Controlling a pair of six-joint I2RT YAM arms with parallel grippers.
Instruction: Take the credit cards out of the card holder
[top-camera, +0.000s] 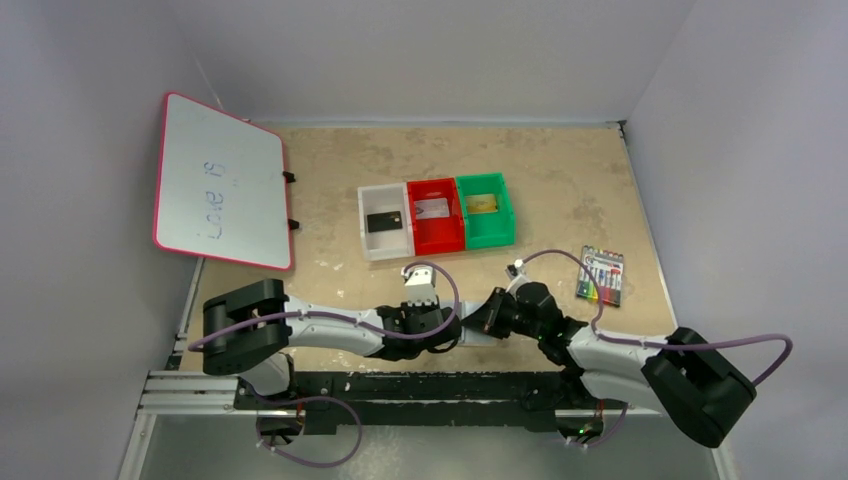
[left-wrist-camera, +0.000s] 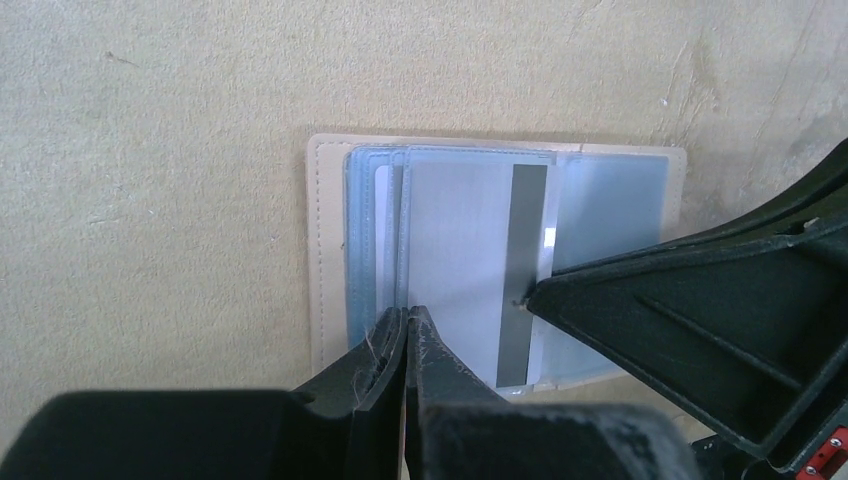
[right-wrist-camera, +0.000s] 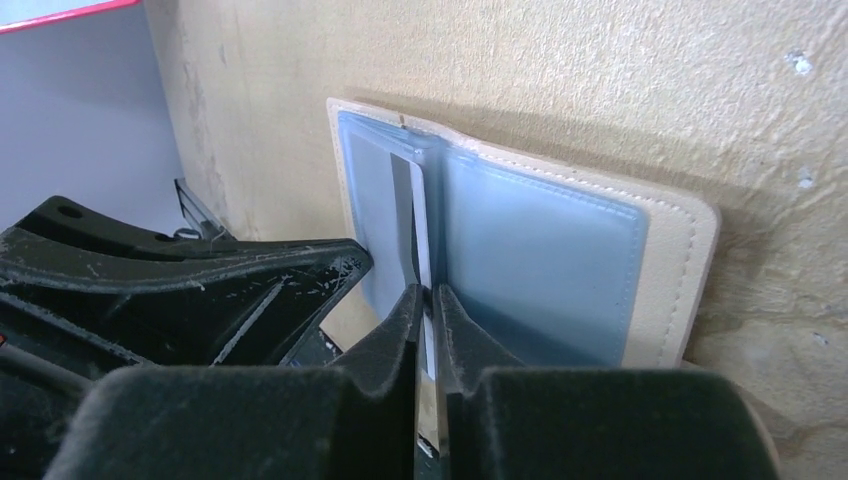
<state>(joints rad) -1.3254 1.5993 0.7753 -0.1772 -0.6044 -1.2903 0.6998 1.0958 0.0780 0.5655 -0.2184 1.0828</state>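
— Fingers first: how did the left gripper (left-wrist-camera: 405, 325) stand?
— Jaws pressed together, no gap. Its tips sat on the card holder (left-wrist-camera: 325, 250), at a blue sleeve. Whether they pinched that sleeve or merely pinned it, I couldn't tell.
— And the right gripper (right-wrist-camera: 427, 295)?
— Narrow, a slit only. The pale striped card (left-wrist-camera: 460, 260) ran edge-on between its pads, so I judged it held. Seen from the left wrist, the right gripper's tip met the dark stripe just ahead and to the right of the left tips.
— Where was that card?
— Over the open holder, directly ahead of both grippers. I couldn't make out whether its far edge sat in a pocket.
— How far along was the job?
— Mostly done, I'd say. Well beyond the grippers stood three bins with one card each: a black card (top-camera: 384, 221) in the white bin (top-camera: 362, 225), a silvery card (top-camera: 432, 208) in the red bin (top-camera: 440, 246), and a gold card (top-camera: 482, 204) in the green bin (top-camera: 490, 241).
— What was left?
— Drawing the striped one free and setting it down. A pale sliver showed in the sleeves left of it, maybe another card, but too little showed to say
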